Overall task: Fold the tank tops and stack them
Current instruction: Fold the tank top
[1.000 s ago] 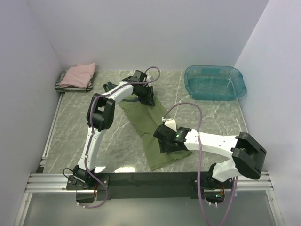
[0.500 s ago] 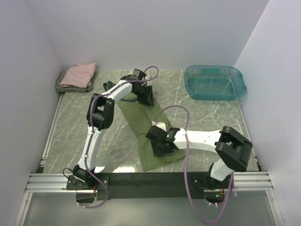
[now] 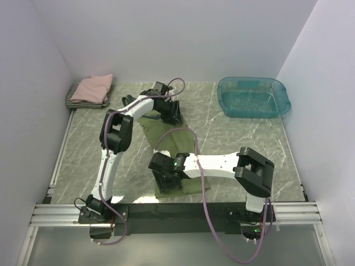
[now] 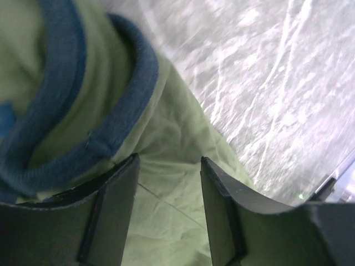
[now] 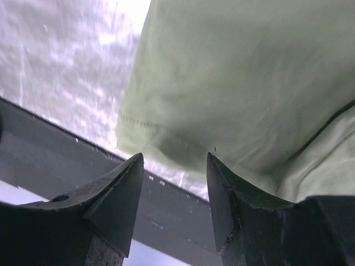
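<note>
Quick count, L to R: three tank tops, two arms, one tub. Far-left back corner: pink top (image 3: 93, 87), folded, sitting on striped top (image 3: 74, 100), stripes peeking out at left and front edges. Mid-table: green top (image 3: 158, 130) lying lengthwise on marble table (image 3: 77, 155), neck end toward back wall, hem end near black bar (image 3: 144, 211) at front. Back right: teal tub (image 3: 254, 97), well apart from all the clothes.

Grippers now. L gripper (image 4: 169, 166) over neck end of green top: fingers (image 4: 111, 216) spread partway, clear gap btwn them, green cloth showing through it, navy trim (image 4: 119, 111) curling just past the tips. Nothing pinched. R gripper (image 5: 175, 160) down at hem end, close to front edge: jaws apart too, about mid-width, stitched hem corner lying just beyond the tips, nothing clamped. Can't tell if tips brush the cloth.

Hard to see: mid part of green top covered by R arm (image 3: 216, 163) in overhead view, neck end covered by end of L arm (image 3: 111, 155). Bright-blue patch at left edge of L wrist view, cut off, unclear what. Striped top mostly buried under pink one. Both wrist views blurry up close, cloth cut off at frame edges.
</note>
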